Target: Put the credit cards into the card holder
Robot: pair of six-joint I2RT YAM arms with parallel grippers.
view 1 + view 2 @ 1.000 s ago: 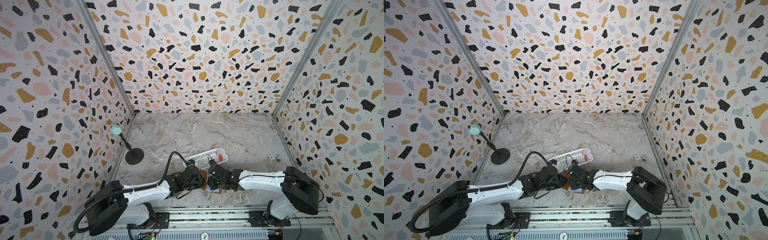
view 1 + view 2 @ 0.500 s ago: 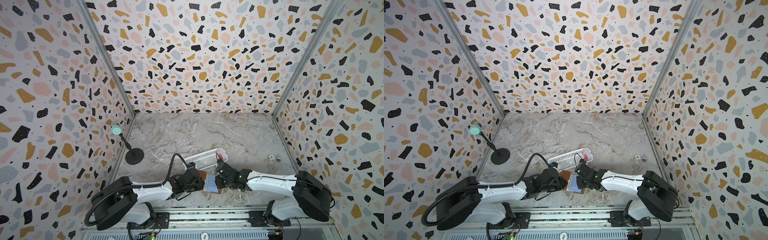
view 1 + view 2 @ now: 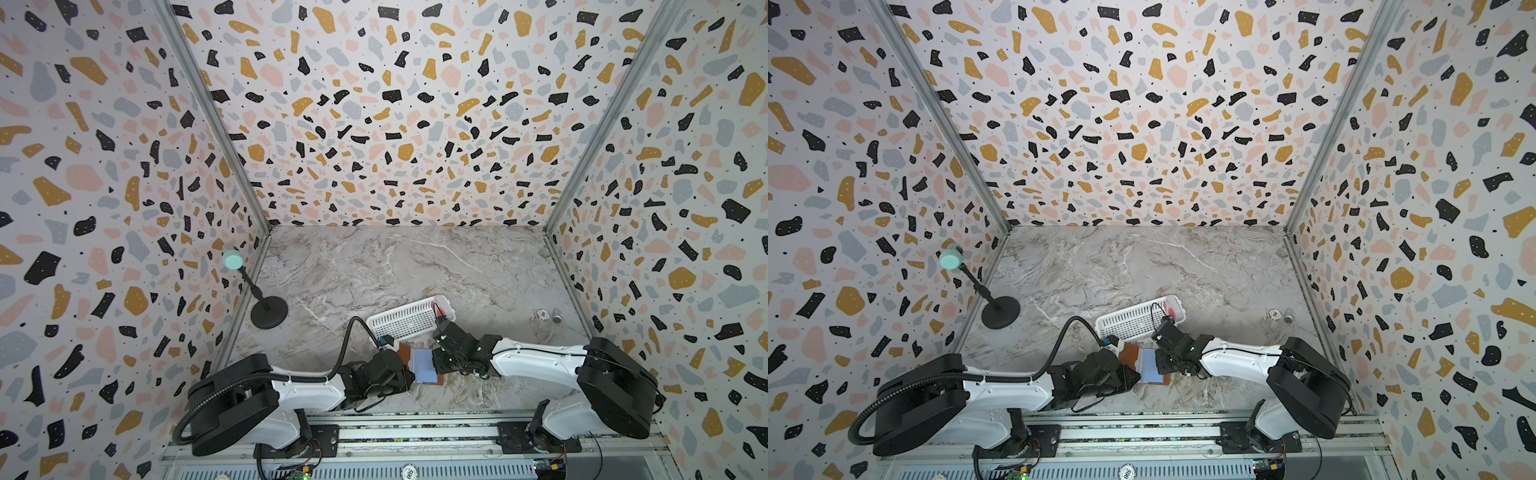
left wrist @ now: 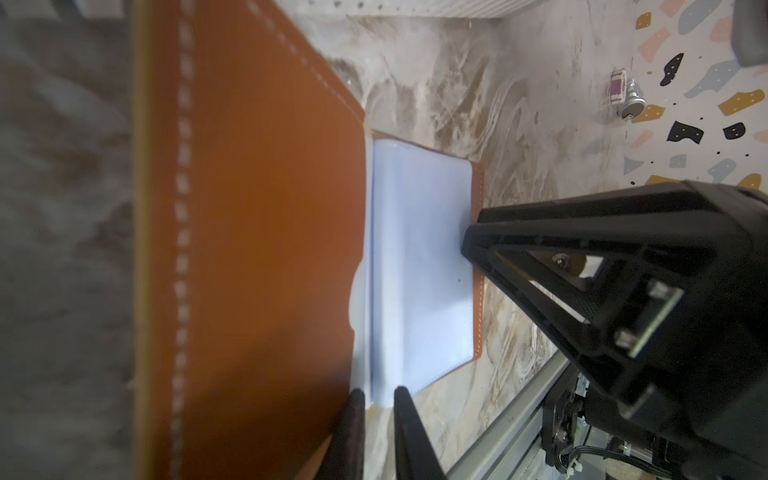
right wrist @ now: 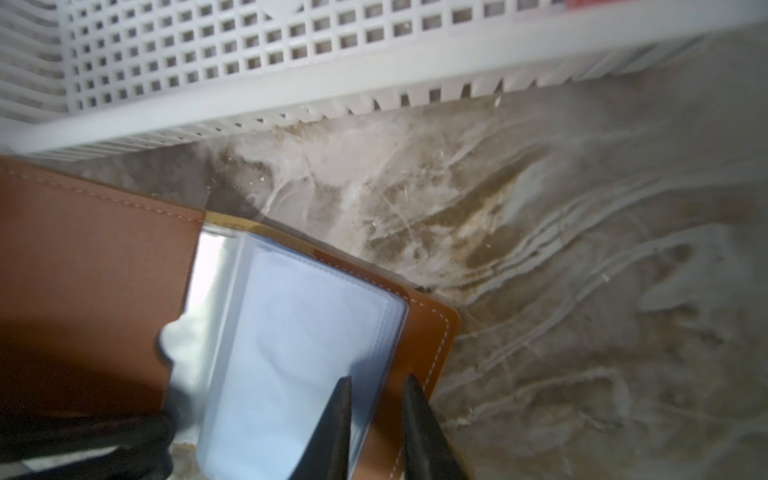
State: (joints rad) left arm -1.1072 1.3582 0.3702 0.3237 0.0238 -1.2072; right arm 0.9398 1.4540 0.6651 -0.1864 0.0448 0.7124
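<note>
Lying open on the marble table, near its front edge, the brown card holder sits between the two grippers. Its pale blue plastic sleeves face up. One brown cover is lifted on the left gripper's side.

The left gripper has its jaws almost together, at the front end of the fold, with nothing pinched between them. The right gripper touches the outer edge of the sleeves. Its jaws are a little apart, and the sleeve edge and brown leather show between them. I cannot tell if they grip anything.

A credit card with red on it lies in the right end of the white basket, just behind the card holder.
</note>
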